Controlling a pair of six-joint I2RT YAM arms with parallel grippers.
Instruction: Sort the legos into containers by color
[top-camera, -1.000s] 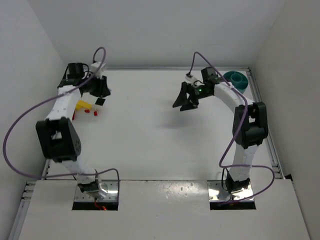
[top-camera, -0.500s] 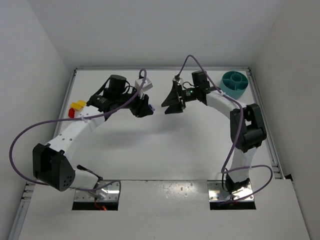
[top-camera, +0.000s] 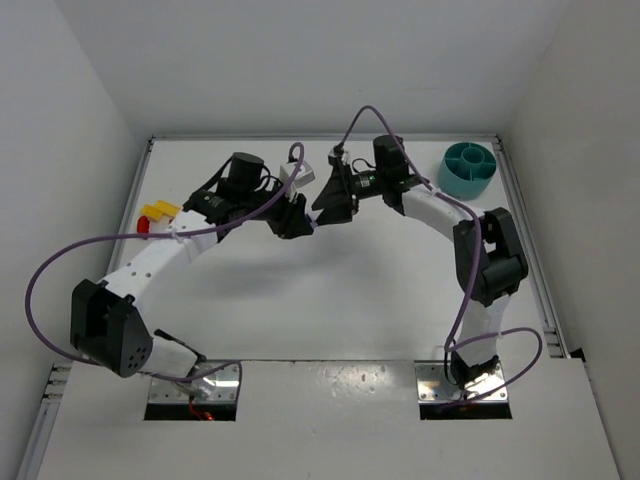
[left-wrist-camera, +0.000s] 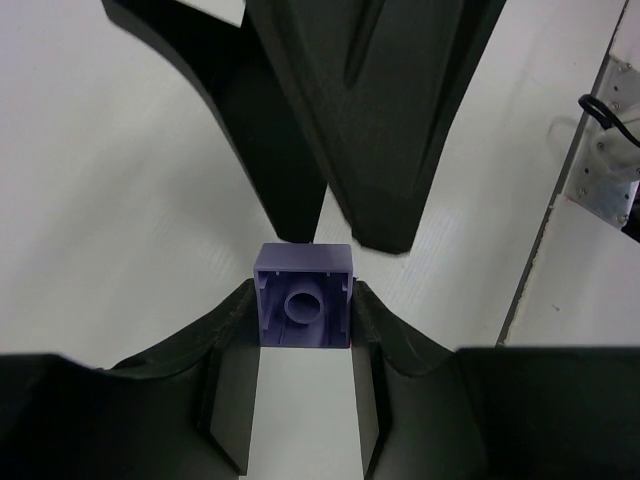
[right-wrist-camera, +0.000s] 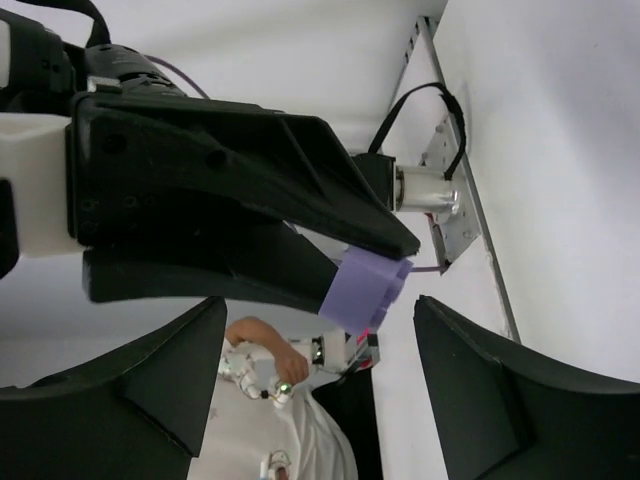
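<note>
Top external view shows the white table filling the middle of the frame. The left arm curves up from the lower left and the right arm from the lower right, and their tips almost meet at upper centre. The round teal tub, split by inner dividers, stands in the upper right at the table's far corner, well apart from both grippers. The left gripper is clamped on a small lilac brick, whose hollow underside faces the left wrist camera. The right gripper has its fingers spread apart. In the right wrist view the brick sits between them, with open space on its left; contact on its right I cannot tell. Yellow bricks and a red brick lie at the table's left edge.
</note>
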